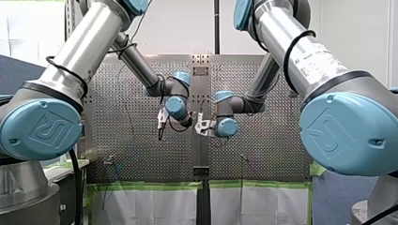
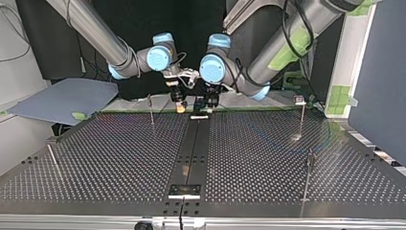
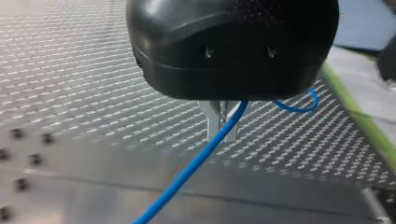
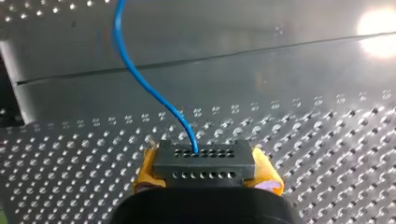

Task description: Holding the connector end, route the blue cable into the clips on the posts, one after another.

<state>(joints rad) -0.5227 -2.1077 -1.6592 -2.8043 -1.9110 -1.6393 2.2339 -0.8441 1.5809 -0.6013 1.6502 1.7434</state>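
Your right tool [image 4: 205, 171] pinches the rigid grey connector [image 4: 204, 158], the best place to hold, while your left tool [image 3: 221, 124] nips the thin, probably floppy blue cable [image 3: 187, 172].

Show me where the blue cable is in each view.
Front view: too thin to make out.
Top view: likewise not discernible.
Left wrist view: blue cable passes between my left gripper's fingers.
Right wrist view: it rises from the connector in my right gripper.
Shared landmark: table's smooth centre strip.
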